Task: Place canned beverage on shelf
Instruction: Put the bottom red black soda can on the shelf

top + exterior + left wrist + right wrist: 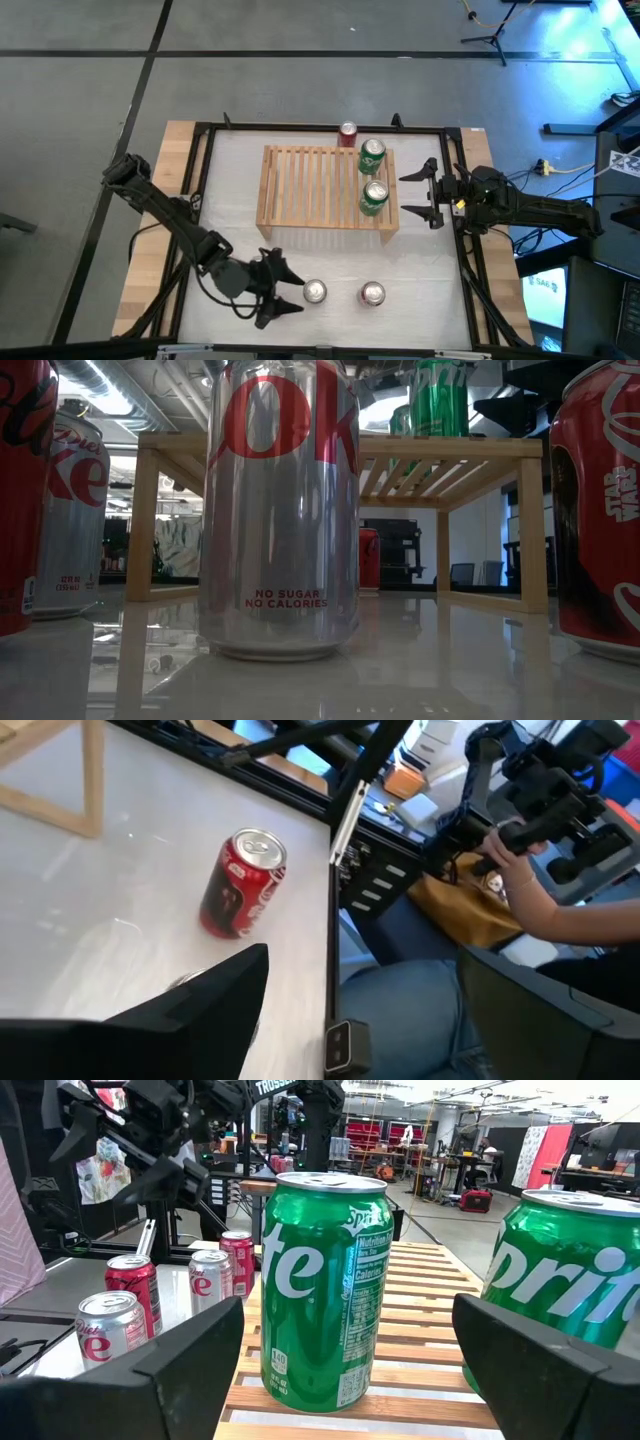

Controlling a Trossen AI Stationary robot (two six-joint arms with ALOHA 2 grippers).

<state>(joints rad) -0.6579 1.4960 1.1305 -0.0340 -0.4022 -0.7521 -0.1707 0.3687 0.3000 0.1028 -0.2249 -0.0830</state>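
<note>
Over the counter, left gripper is raised at the near edge, fingers spread, holding nothing, just beside a silver Diet Coke can; a red Coke can stands nearby. Mid-counter, the wooden shelf carries two upright Sprite cans at its right end (another red can behind it). Right gripper is at that end, fingers spread, empty.

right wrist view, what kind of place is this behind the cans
Most likely a robotics lab or workshop. Beyond the green can on the wooden shelf runs a long open hall with equipment racks and benches. The left wrist view shows a seated person's hand working a control rig beside the table.
</note>
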